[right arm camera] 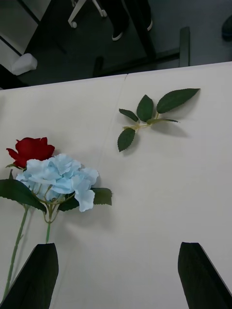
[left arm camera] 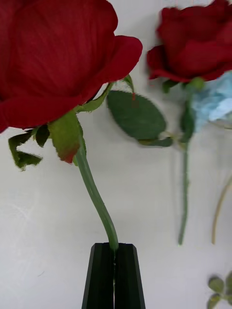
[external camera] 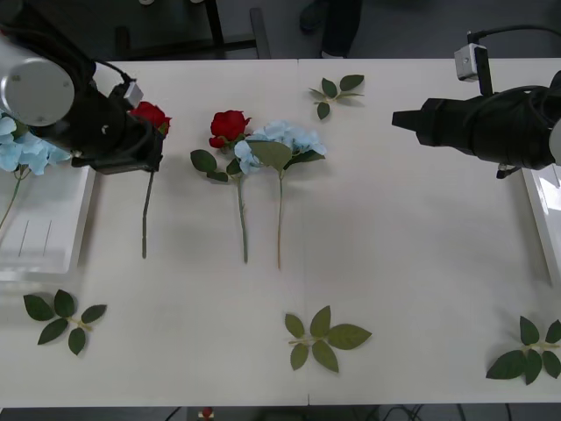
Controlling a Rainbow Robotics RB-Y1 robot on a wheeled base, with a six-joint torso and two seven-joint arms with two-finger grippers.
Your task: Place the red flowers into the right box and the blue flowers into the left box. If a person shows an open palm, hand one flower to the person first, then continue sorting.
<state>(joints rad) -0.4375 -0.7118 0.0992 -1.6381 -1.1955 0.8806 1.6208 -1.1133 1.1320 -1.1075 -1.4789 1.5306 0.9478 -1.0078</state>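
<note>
On the white table (external camera: 403,263) we see our left gripper (left arm camera: 115,248) clamped on a rose (left arm camera: 58,63) stem beside the left box (external camera: 53,232); our right gripper (right arm camera: 116,275) hovers open, empty.

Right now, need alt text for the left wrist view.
The left gripper has its black fingers shut on the green stem of a red rose, above the white table. Beside it lie a second red rose and a blue flower.

A lab: white worktable (external camera: 421,263), dark floor, chair casters (right arm camera: 72,21) behind.
</note>
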